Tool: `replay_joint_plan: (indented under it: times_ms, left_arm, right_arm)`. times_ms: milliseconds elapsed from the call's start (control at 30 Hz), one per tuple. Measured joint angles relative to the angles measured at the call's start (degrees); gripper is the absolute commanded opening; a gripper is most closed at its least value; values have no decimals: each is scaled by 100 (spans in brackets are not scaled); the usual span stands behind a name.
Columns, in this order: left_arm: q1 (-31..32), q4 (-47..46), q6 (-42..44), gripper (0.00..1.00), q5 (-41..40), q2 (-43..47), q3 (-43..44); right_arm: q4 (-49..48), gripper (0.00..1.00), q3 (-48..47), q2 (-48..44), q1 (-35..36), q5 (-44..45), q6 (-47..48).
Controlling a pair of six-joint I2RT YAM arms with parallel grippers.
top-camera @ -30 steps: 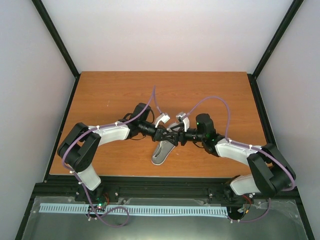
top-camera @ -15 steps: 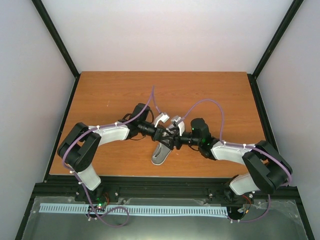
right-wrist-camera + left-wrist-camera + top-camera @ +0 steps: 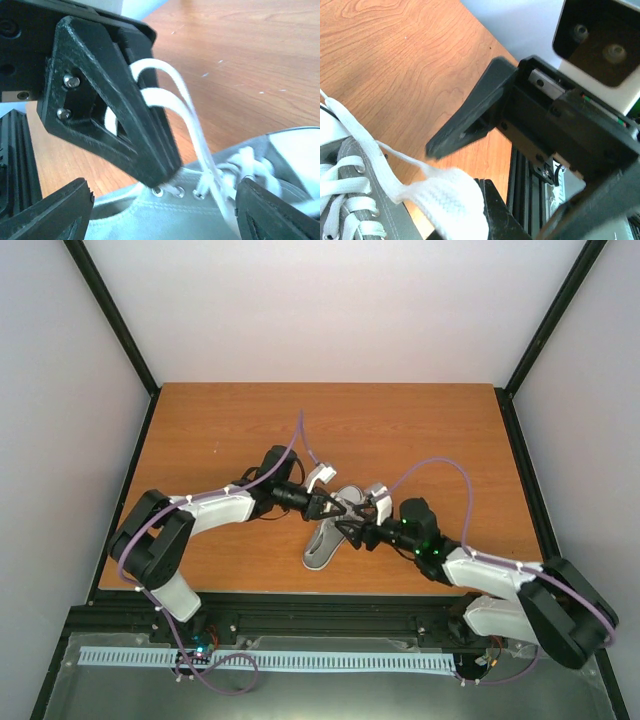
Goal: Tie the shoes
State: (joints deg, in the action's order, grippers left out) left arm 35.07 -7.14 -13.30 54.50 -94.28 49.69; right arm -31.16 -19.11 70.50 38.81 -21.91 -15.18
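Note:
The shoe (image 3: 322, 545) is a small grey canvas sneaker with a white sole, lying near the table's front middle, toe toward the far right. My left gripper (image 3: 334, 507) hangs just above its lacing, shut on a loop of white lace (image 3: 451, 199). In the right wrist view its black fingers (image 3: 117, 117) pinch the lace strands (image 3: 186, 115), which rise from the eyelets. My right gripper (image 3: 161, 212) is open, its fingers standing on either side of the shoe's grey side (image 3: 175, 215) with nothing between them. In the top view the right gripper (image 3: 352, 531) sits right beside the left one.
The wooden table (image 3: 210, 430) ends at a black rail (image 3: 300, 600) just in front of the shoe. Both arms cross low over the front middle, with purple cables (image 3: 440, 465) looping above them. White walls and black posts (image 3: 118, 325) close in the sides.
The right arm has swung toward the near edge, its wrist now lower and further right, and its gripper has dropped beside the shoe. The left gripper stays shut on the lace, hardly moved.

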Motion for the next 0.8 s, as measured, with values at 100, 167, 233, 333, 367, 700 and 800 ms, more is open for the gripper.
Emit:
replay_joint_plan:
  times_ms: [100,167,233,333,367,700,800]
  left_arm:
    - [-48,2,0,3,7,44,-55]
    - [-70,2,0,3,13,46,-90]
    - [-74,7,0,3,17,46,-111]
    - [-90,9,0,3,22,46,-120]
    - [-90,9,0,3,22,46,-120]
    - [-94,13,2,3,63,46,-120]
    - [-94,11,2,3,70,46,-120]
  right_arm:
    - [138,77,389,-649,-179,227,-81]
    - [271,74,525,-883,-282,385,-111]
    - [413,68,551,-951,-356,531,-162]
    - [479,57,551,-868,-398,627,-238]
    - [481,55,544,-804,-402,638,-216]
    - [479,41,72,472,-428,352,-22]
    - [472,36,-96,682,-428,323,63]
